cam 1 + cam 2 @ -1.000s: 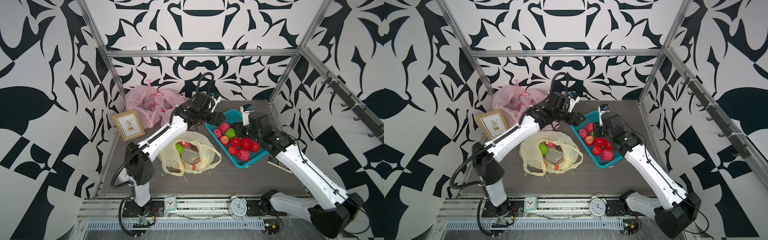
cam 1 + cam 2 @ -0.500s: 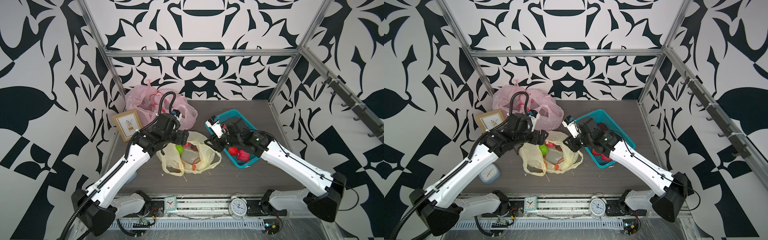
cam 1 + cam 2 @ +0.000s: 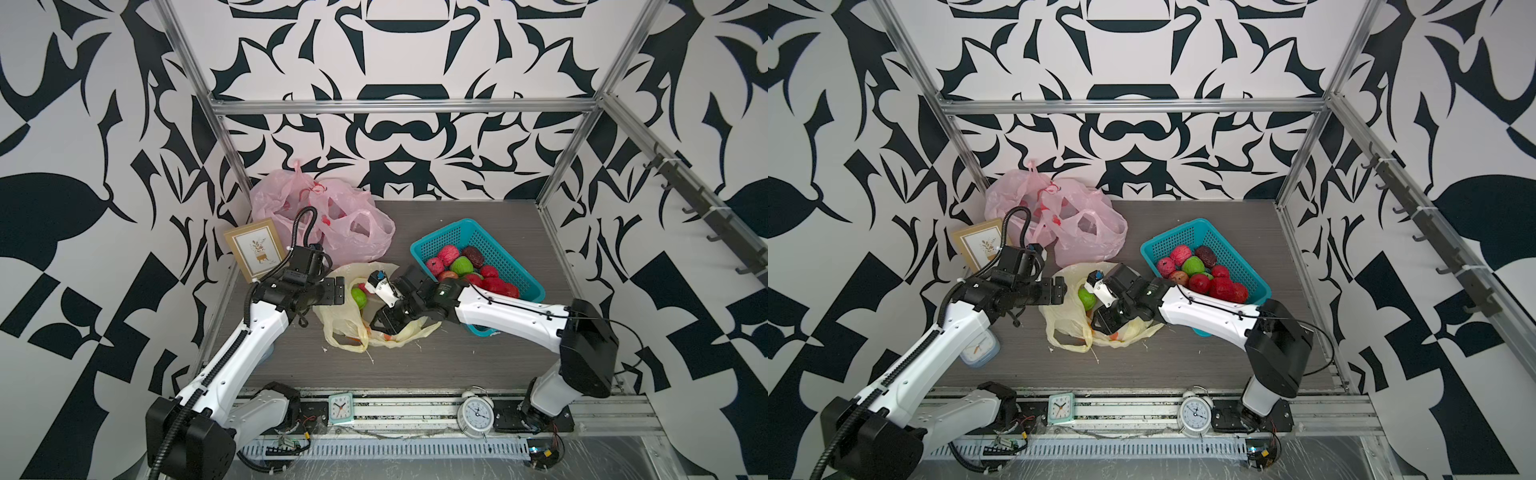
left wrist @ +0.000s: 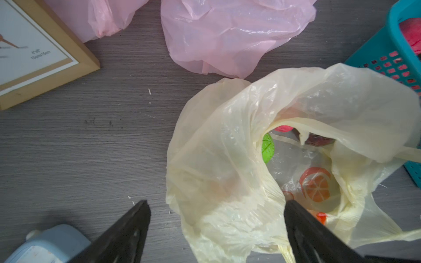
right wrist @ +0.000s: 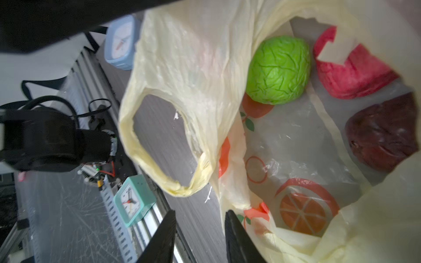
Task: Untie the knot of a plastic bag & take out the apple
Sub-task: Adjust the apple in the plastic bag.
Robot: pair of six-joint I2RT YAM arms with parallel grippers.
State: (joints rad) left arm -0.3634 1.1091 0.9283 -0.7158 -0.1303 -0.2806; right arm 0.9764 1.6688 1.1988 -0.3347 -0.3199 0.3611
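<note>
Two arms (image 3: pixel 257 328) stretched inward over yellow bag (image 3: pixel 328 311); left end effector (image 4: pixel 216 205) spread wide, right end effector (image 5: pixel 200 218) slightly parted

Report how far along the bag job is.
Done: the yellow bag lies untied, its mouth gaping. In hand: the left claw and right claw are both open at the bag's edge, holding nothing. Left: the green apple lies inside the bag, not yet lifted out.

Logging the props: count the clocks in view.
3. A teal square clock and a white round alarm clock sit on the front rail; a pale blue clock lies on the table, partly under the left arm. None seems hidden.
</note>
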